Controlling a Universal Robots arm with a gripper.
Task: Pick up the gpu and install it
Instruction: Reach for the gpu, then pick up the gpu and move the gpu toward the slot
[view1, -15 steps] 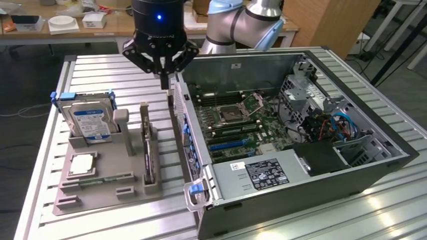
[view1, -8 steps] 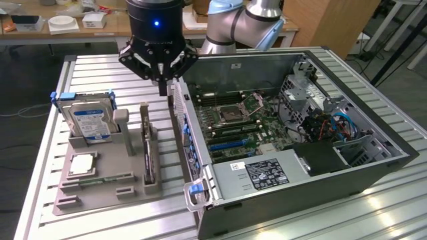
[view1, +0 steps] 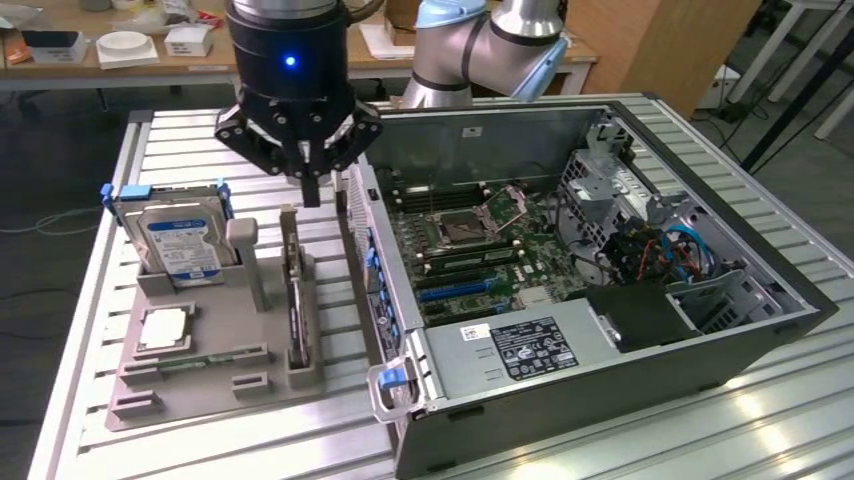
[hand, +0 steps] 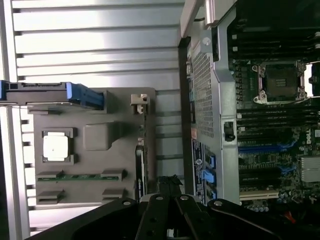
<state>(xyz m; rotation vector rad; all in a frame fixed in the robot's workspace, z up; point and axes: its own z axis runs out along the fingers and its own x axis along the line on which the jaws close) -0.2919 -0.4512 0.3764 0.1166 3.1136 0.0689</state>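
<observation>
Exterior view first: the gripper (view1: 311, 195) is seen hanging over the slatted metal table (view1: 747, 420), in the gap between the grey parts holder (view1: 200, 400) and the open PC case (view1: 747, 330). The jaws look pressed together, and nothing is gripped between them. Same story in the wrist view, where the gripper (hand: 168, 182) comes to one closed tip with nothing in it.

The gpu (view1: 296, 300) is parked on its long edge in a slot of the holder, below the jaws and just off to the side facing away from the case. Its far end sits nearly under the fingertips, but no contact can be made out. In the wrist view the gpu (hand: 140, 170) is seen edge-on as a thin dark strip right beside the fingertips.

Further out from the jaws, past the gpu, a blue-labelled hard drive (view1: 180, 240) is propped upright in a blue-tabbed caddy. A CPU (view1: 160, 328) is laid flat in its pocket, and a green memory stick (view1: 200, 357) is slotted next to it.

On the other side of the jaws the case is lying open, with the motherboard (view1: 467, 240) and its bare CPU socket (hand: 277, 82) exposed. The power supply (view1: 534, 345) is seated along the side of the case nearest the exterior camera.
</observation>
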